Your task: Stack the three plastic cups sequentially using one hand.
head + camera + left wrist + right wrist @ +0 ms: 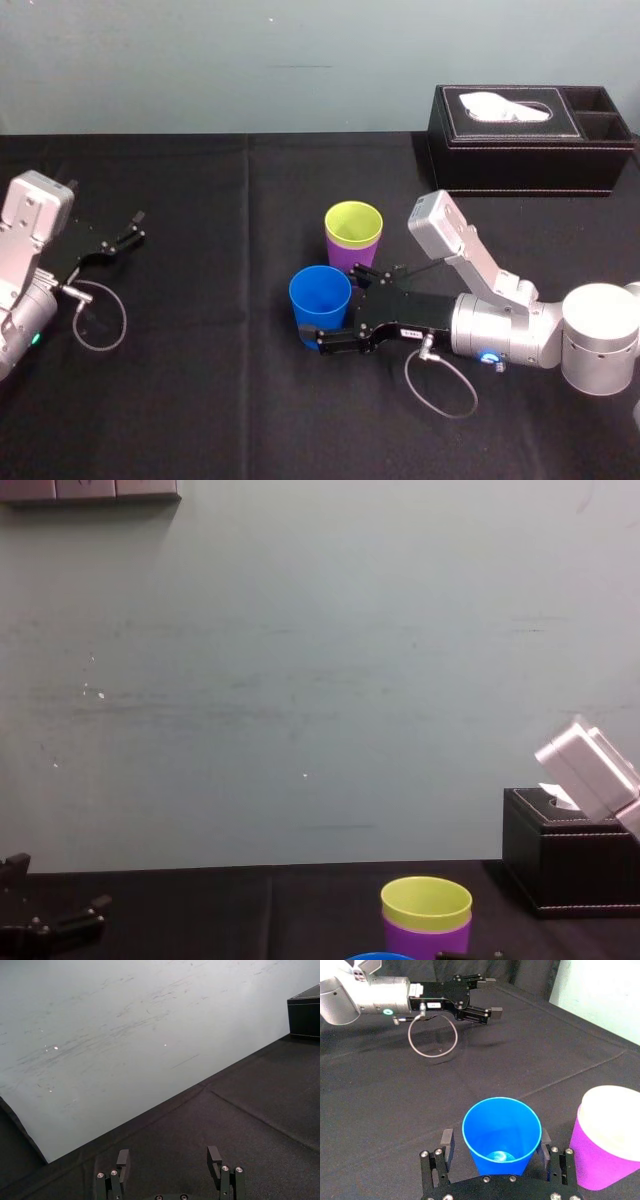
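Head view: the right gripper (342,308) reaches in with its jaws apart, the blue cup (318,292) standing between them on the black table (200,400); just past its far jaw the yellow-green cup (353,225) sits nested in the purple cup (345,258); the left gripper (135,228) rests well away, spread. Right wrist view: a gap shows between one finger (447,1138) and the blue cup. Chest view: the nested pair stands upright.

The blue cup (501,1127) stands between the jaws of the right gripper (496,1136), its base hidden behind the gripper's body. Just beside the gripper, the purple cup (597,1162) runs off the picture's edge, its inside covered by the yellow-green cup (612,1110). In the chest view the bottom edge cuts off all but a sliver of the blue cup's rim.
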Robot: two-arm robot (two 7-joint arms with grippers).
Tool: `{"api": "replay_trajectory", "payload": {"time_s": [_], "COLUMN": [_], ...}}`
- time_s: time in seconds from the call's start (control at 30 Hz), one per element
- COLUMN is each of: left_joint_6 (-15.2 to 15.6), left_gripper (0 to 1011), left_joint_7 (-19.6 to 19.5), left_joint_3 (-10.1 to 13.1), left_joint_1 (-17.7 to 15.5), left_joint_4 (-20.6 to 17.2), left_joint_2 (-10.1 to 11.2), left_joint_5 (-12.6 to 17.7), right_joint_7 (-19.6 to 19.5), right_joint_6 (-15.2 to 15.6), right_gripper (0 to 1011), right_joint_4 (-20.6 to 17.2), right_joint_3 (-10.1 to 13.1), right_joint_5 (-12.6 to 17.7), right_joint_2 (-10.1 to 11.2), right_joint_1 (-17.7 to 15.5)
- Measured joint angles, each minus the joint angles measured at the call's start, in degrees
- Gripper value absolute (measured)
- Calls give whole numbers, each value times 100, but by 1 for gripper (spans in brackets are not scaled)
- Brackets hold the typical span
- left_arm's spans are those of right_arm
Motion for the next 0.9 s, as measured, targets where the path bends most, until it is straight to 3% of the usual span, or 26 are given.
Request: {"api": "replay_trajectory", "payload": {"time_s": [0.27,0.6,0.9], "left_joint_6": [0,0,0], "left_gripper": [1011,1011,1011], "left_joint_7": [0,0,0], "left_joint_3": [0,0,0], "left_joint_1": [0,0,0], "left_joint_4": [0,0,0], "left_joint_2": [0,0,0], "left_joint_5": [0,0,0], "right_joint_7": [-3,-4,-8], "right_joint_6": [0,-4,-8], "right_gripper": [1004,777,734], "right_joint_4": [-5,-15,-20], "right_joint_3": [7,15,21], "right_joint_5": [2,5,5], "right_joint_2": [8,15,19], "right_joint_1": [-8,-20,-23]}}
